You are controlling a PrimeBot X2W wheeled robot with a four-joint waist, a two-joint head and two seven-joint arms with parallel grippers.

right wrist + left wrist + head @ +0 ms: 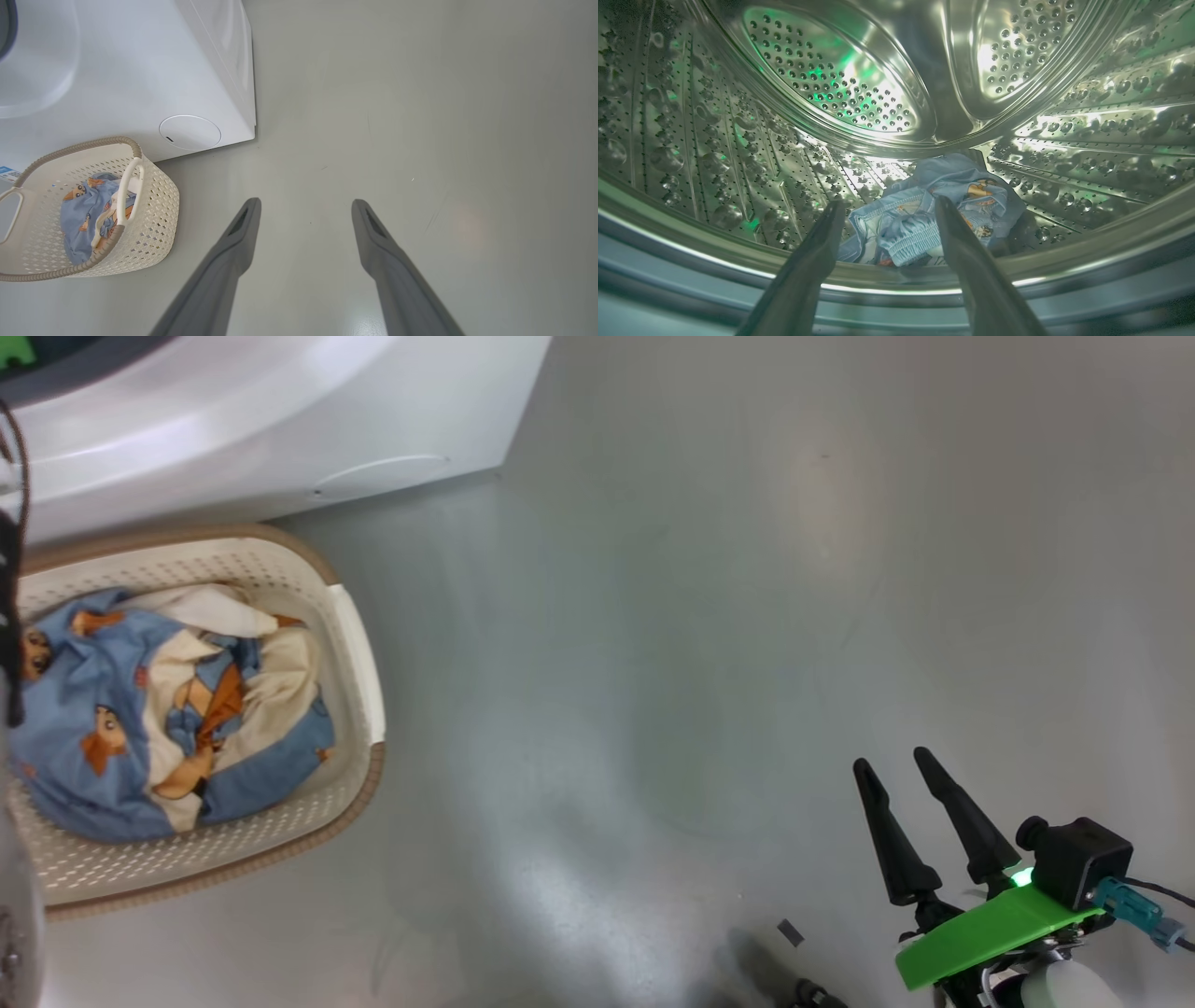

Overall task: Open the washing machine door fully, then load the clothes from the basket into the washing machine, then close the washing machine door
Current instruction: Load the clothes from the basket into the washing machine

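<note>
The white washing machine (280, 420) stands at the top left of the head view. In front of it on the floor sits the cream perforated basket (359, 644) with light blue and cream clothes (140, 709) inside. In the left wrist view my left gripper (889, 205) stands open at the mouth of the steel drum (840, 84), and a light blue garment (934, 210) lies on the drum floor just beyond the fingertips, free of them. My right gripper (892, 758) hangs open over bare floor at the lower right, well away from the basket (154, 210). The washing machine door is out of view.
Grey floor (747, 616) stretches to the right of the machine and basket. The round filter cover (189, 132) sits low on the machine's front (140, 70). A grey-blue rubber gasket (668, 275) rims the drum opening.
</note>
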